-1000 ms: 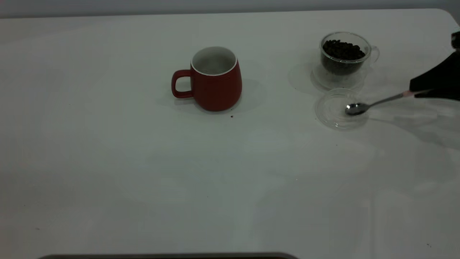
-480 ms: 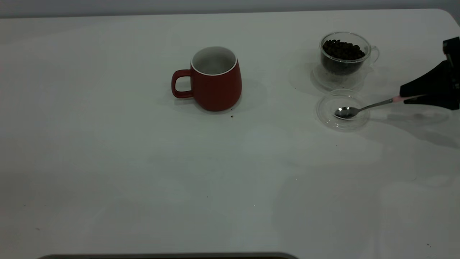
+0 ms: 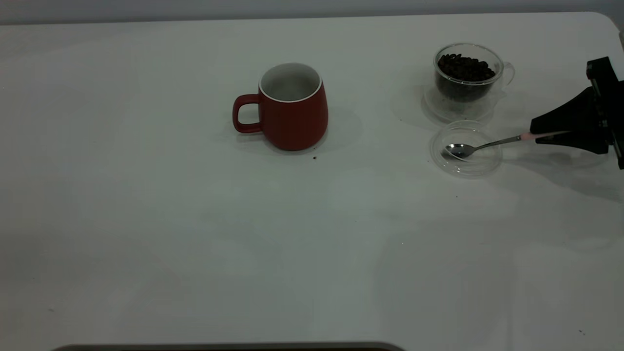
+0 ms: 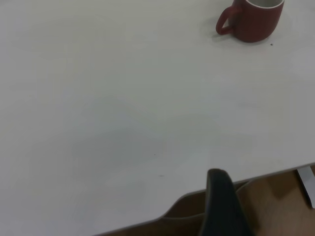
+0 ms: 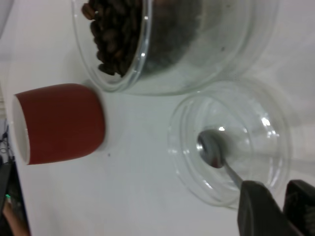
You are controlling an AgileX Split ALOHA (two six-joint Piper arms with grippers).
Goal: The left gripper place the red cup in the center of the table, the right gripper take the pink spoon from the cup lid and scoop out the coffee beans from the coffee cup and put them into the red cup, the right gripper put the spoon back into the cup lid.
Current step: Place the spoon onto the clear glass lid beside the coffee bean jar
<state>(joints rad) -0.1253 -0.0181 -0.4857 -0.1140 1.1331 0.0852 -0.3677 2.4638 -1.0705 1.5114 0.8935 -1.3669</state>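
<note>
At three o'clock on the tabletop (image 3: 146, 219), the right hand (image 3: 536, 135) pinches the pink spoon (image 3: 480, 145), whose bowl has slid further into the cup lid (image 3: 465, 168), so the return looks nearly finished; the red cup (image 3: 291, 109) sits central. From the right wrist, the bowl rests inside the lid beside the coffee cup (image 5: 172, 44). From the left wrist, the left hand (image 4: 221, 206) hangs past the tabletop edge, its spread untellable.

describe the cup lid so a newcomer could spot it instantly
Look along the right side of the white table, just in front of the glass cup of coffee beans. The cup lid is the flat clear disc there, with the spoon bowl over it.
</note>
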